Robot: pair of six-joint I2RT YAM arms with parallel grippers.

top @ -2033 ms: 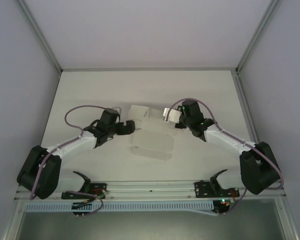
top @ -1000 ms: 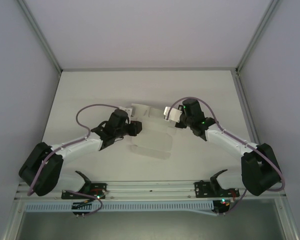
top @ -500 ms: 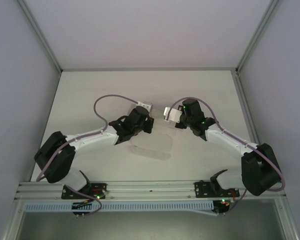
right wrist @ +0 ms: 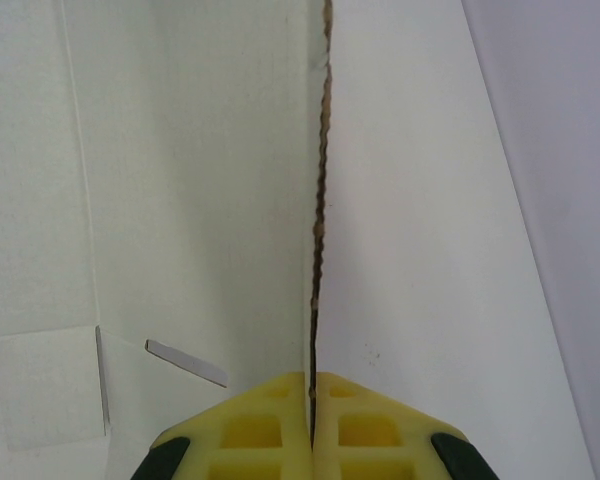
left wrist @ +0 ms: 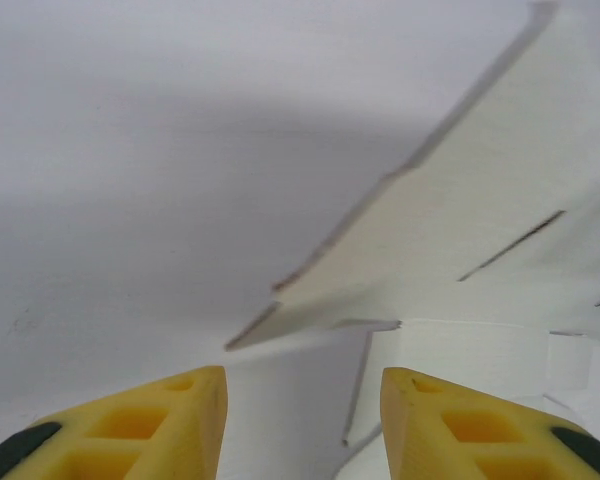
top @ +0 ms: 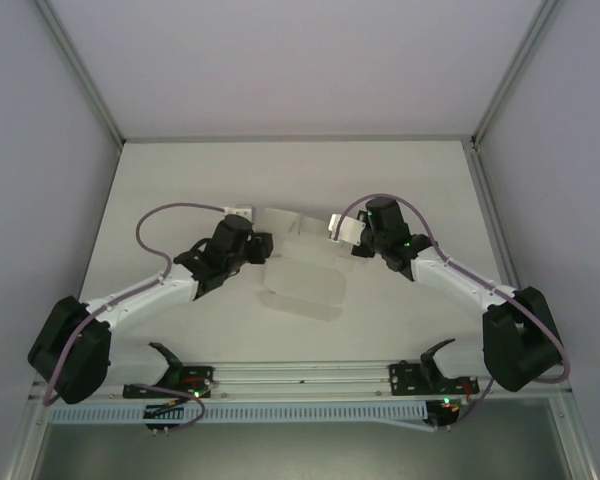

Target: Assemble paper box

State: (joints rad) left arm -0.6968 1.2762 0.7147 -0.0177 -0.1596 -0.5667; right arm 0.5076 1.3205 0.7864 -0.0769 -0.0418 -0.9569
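Found paper box (top: 302,282) mid table (top: 180,180), partly folded, between both arms. Clenched right gripper (right wrist: 313,385) on its thin upright panel edge. Left gripper (left wrist: 300,385) closing: fingers apart, nothing between, just short of raised flap.

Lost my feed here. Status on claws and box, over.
Right claw shut on paper box edge. Left claw open, short of a raised flap, holding nothing. No obstruction seen.
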